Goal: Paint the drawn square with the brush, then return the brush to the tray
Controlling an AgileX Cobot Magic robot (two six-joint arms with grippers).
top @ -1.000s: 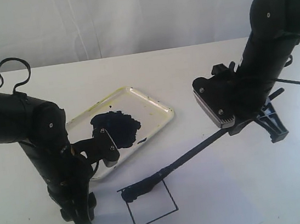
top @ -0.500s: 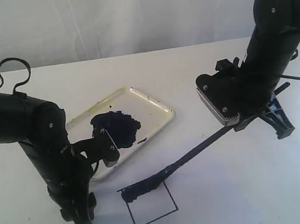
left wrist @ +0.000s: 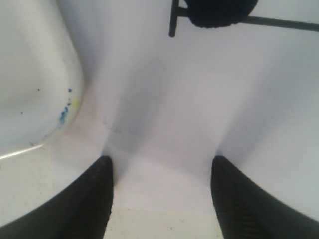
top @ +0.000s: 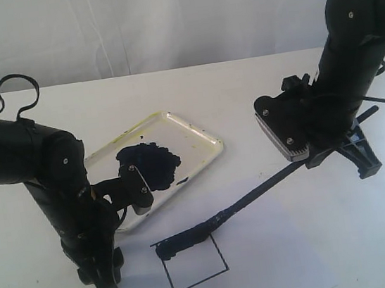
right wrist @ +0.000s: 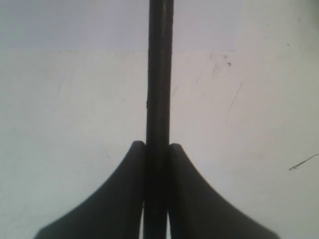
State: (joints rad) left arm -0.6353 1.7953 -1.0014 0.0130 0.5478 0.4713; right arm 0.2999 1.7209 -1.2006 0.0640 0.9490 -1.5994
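The white desk (top: 258,100) carries the tray (top: 204,137), which lies near the left tool (left wrist: 162,160). This tool is spread and empty, perhaps to steady the paper. In front of the tray is the drawn square (top: 198,269), mostly blank. The right tool (right wrist: 158,145) pinches the brush (top: 256,194) high on its handle, so the slanted brush reaches the square's far edge.

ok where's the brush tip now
In the exterior view the brush tip sits at the upper left corner of the drawn square, below the tray, held by the right claw.
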